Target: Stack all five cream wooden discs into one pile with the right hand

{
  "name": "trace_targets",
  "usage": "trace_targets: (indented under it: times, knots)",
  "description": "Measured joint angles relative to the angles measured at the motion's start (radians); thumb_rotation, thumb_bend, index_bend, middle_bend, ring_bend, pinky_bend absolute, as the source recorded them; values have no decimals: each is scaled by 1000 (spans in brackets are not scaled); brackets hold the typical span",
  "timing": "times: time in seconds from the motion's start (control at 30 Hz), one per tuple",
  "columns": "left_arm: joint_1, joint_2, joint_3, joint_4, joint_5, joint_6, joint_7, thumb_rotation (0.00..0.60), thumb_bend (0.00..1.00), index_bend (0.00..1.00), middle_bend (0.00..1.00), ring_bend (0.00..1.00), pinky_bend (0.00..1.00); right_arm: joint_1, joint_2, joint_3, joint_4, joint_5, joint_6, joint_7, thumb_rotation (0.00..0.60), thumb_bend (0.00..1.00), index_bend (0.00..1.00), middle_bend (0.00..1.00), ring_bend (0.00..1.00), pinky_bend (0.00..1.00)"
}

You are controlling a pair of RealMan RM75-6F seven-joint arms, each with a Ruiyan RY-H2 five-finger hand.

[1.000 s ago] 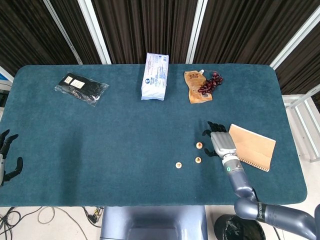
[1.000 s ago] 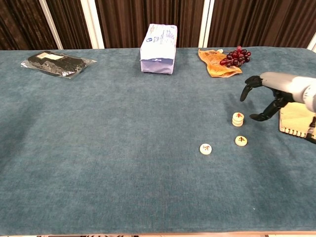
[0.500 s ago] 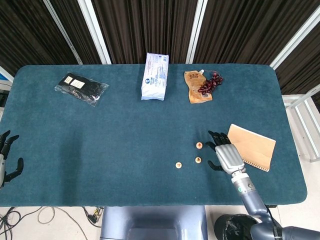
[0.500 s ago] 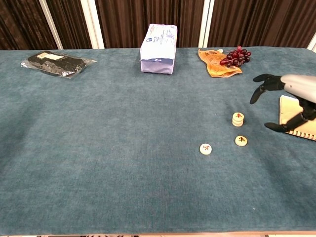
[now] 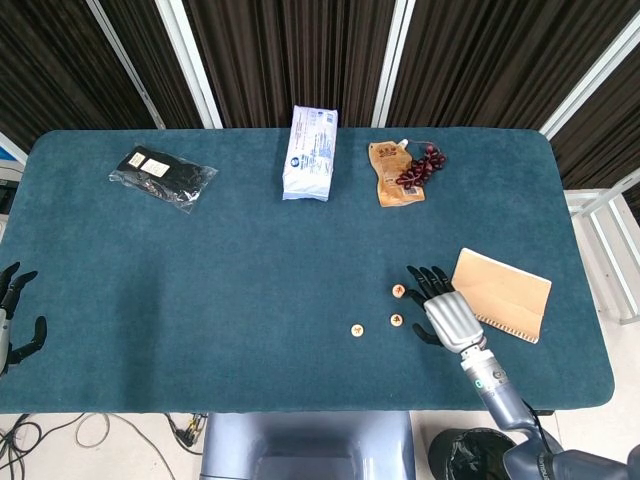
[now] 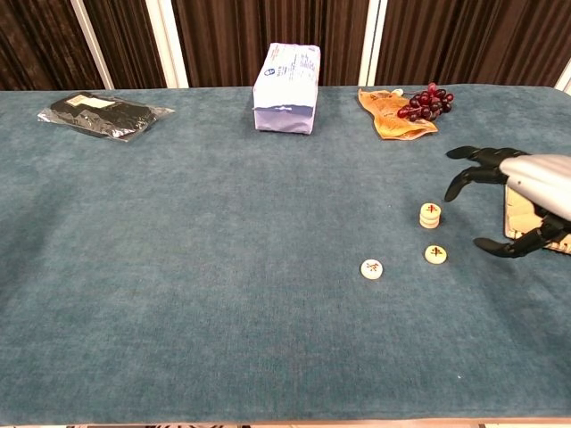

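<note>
Since half a second ago the right hand (image 6: 522, 201) has edged back left toward the discs, fingers (image 5: 421, 279) spread apart and holding nothing. On the teal worktop (image 5: 250, 270) stands one short pile of cream discs (image 6: 430, 215), how many deep I cannot tell, just left of the fingertips without touching. Two single discs lie flat nearby: one (image 6: 435, 255) just in front of the pile, one (image 6: 372, 268) further left. At the worktop's left edge, the left hand (image 5: 14, 315) hangs with fingers apart.
</note>
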Motion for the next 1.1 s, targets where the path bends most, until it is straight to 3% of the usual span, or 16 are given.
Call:
trace_targets:
  times: [0.3,0.77,1.1]
  knots:
    - [0,2,-1,-2,-7,-4,0,600,483,156,0,0,0,15,-45,-5,97,-60,-16,78,600,405,318,0,0,0]
    - [1,1,-3,-1,-9,-1,1,600,483,156,0,0,0,23,-67,-6,138,-71,-67,97,600,405,320,0,0,0]
    - [1,1,-3,-1,-9,-1,0,600,483,156,0,0,0,23,-83,-5,179,-86,-69,113,600,404,401,0,0,0]
